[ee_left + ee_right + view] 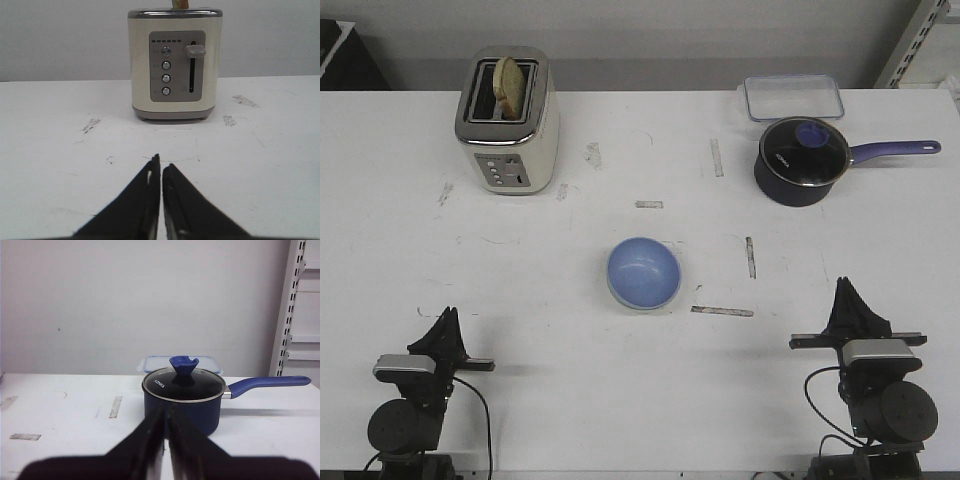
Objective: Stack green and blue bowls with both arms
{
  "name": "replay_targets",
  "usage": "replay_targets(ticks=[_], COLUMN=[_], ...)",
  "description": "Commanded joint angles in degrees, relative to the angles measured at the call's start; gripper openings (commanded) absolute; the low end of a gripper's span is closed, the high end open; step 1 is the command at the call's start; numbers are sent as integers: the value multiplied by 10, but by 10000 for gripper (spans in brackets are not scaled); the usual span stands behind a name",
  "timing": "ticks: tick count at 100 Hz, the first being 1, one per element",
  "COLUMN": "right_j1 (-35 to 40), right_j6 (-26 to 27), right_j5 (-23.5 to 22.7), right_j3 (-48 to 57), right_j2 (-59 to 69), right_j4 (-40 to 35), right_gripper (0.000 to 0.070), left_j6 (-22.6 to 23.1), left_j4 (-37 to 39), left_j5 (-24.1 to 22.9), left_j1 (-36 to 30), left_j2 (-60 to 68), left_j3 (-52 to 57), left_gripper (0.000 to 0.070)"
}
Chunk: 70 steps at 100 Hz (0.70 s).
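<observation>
Jaws on the left gripper (448, 318) and right gripper (846, 290) are resting closed at the near worktop (540, 300) edge. Blue bowl (644, 272) is sitting mid-worktop in open room, apparently nested in a paler bowl; toaster (508, 120) and saucepan (802, 160) are standing well behind.

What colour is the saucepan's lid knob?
Blue, matching the handle. The knob on the saucepan shows best in the right wrist view.

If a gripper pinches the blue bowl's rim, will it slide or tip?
The blue bowl looks rigid, small and probably light. Its rounded underside and tilted sitting suggest it may rock or tip when nudged. The matte surface probably grips reasonably, though a pale rim beneath hints it may already be nested.
</observation>
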Motion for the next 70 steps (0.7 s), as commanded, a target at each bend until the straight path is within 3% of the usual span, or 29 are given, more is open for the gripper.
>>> replay_targets(ticks=[1,70], right_j1=[1,0], right_j6=[2,1], right_j5=[2,0], right_j3=[2,-7], right_j2=[-1,-5], right_j4=[6,15], right_gripper=[2,2], left_j6=[-1,-1], left_j4=[9,9], left_j5=[0,0], left_j1=[0,0], left_j2=[-1,-1], left_j3=[-12,-12], left_gripper=[1,1])
